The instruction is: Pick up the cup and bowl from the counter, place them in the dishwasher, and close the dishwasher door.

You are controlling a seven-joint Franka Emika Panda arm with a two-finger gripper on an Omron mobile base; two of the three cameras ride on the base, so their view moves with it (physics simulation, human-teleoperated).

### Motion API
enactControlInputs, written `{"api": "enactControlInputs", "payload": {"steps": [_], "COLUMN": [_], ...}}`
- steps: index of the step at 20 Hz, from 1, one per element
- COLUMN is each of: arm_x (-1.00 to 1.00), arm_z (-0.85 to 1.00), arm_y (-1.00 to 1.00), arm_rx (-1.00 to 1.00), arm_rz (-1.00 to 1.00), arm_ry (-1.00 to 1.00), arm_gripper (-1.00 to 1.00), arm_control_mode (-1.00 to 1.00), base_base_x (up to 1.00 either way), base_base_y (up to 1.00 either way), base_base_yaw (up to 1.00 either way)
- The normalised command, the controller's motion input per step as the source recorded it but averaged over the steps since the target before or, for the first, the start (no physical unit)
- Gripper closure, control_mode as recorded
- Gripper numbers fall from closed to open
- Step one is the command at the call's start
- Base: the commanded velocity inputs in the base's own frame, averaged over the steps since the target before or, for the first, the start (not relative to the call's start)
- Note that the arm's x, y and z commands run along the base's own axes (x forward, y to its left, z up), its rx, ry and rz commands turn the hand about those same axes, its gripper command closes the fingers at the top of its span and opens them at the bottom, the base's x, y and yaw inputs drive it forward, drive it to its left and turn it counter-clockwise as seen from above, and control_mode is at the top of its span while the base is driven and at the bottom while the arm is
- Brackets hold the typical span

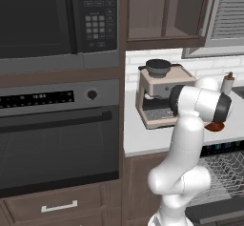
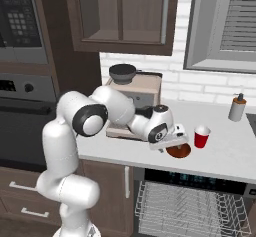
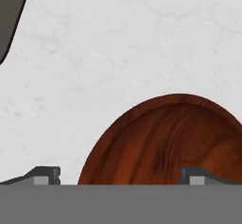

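Observation:
A brown wooden bowl (image 3: 165, 142) rests on the light counter (image 2: 225, 156). My gripper (image 3: 122, 176) hangs just above it, open: the left fingertip (image 3: 45, 173) is outside the rim and the right one is over the bowl's inside. From the right base view the gripper (image 2: 171, 145) sits at the left edge of the bowl (image 2: 183, 152), and the red cup (image 2: 201, 137) stands upright just right of it. A sliver of the bowl (image 1: 217, 127) peeks from behind my arm. Below the counter the dishwasher is open, its wire rack (image 2: 190, 206) pulled out under the dark control strip (image 2: 200, 181).
A coffee machine (image 2: 132, 93) stands on the counter close behind my arm. A pale pump bottle (image 2: 237, 108) is at the back right. The black oven (image 1: 57, 139) and a microwave (image 1: 47, 15) fill the wall to the left.

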Motion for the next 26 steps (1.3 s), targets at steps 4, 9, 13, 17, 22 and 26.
{"api": "enactControlInputs", "payload": {"steps": [4, 9, 13, 17, 22, 26], "arm_x": [0.02, 0.08, 0.03, -0.15, -0.84, -1.0], "arm_z": [-0.27, -0.18, -0.02, 0.13, 0.42, 0.33], "arm_y": [0.0, -0.02, 0.01, 0.1, 0.35, 0.43], "arm_rx": [0.0, 0.0, 0.0, 0.0, 0.0, 0.01], "arm_rz": [0.0, 0.0, 0.0, -0.01, -0.01, -0.03], "arm_ry": [0.01, 0.0, 0.01, 0.02, -0.04, -0.1], "arm_gripper": [1.0, 1.0, 1.0, 1.0, 1.0, 1.0], "arm_control_mode": [-1.0, -1.0, -1.0, -1.0, -1.0, -1.0], "base_base_x": [0.0, 0.0, 0.0, 0.0, 0.0, 0.0], "base_base_y": [0.0, 0.0, 0.0, 0.0, 0.0, 0.0], "base_base_yaw": [0.0, 0.0, 0.0, 0.0, 0.0, 0.0]}}
